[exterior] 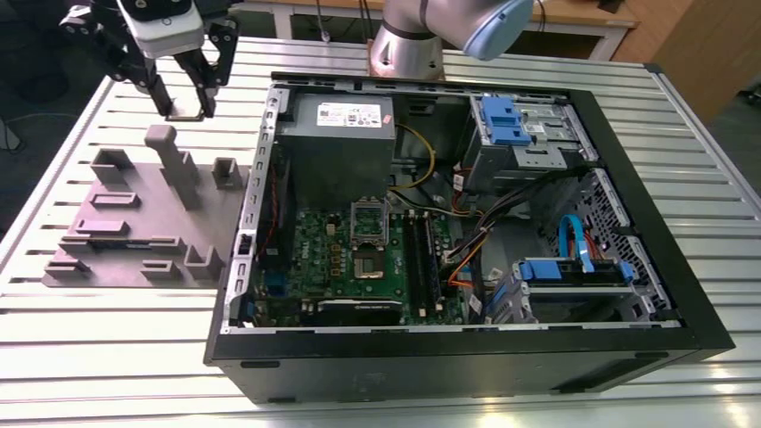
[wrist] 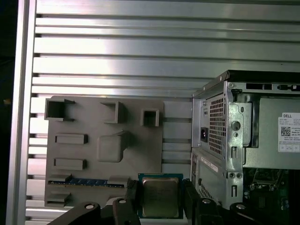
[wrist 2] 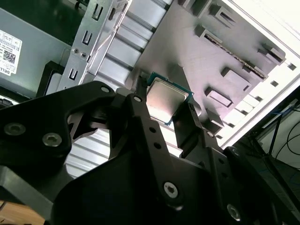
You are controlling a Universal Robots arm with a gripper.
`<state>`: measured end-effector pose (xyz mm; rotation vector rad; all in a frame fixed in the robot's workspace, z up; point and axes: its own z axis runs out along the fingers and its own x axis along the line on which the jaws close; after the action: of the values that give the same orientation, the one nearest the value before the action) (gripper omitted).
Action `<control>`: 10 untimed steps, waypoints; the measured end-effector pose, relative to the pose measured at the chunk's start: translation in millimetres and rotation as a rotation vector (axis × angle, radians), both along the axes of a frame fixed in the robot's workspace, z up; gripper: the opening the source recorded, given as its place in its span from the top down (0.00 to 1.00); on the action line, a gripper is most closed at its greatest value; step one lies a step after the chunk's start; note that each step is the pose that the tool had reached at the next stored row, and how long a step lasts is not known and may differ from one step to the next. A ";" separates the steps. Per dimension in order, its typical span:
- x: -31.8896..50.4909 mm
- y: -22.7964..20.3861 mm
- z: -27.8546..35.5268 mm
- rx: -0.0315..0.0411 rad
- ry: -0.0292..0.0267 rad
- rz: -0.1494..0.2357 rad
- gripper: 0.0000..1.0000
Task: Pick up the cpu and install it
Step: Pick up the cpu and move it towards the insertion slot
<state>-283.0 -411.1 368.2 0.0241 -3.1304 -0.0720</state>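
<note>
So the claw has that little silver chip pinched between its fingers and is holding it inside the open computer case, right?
Not quite. The gripper does hold the cpu pinched, but it hangs outside the computer case, by the grey tray on the slatted table. The exterior view shows this.

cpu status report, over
Gripper shut on cpu, held off the table. Near grey fixture tray, outside the computer case. Case open on top, motherboard exposed.
</note>
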 end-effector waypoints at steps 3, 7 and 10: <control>3.2 0.0 0.0 0.0001 -0.0001 0.000 0.53; 8.7 0.0 0.0 0.0001 -0.0001 0.000 0.53; 13.5 0.0 0.0 0.0001 -0.0001 0.000 0.53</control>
<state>-269.4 -411.1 368.1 0.0239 -3.1304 -0.0721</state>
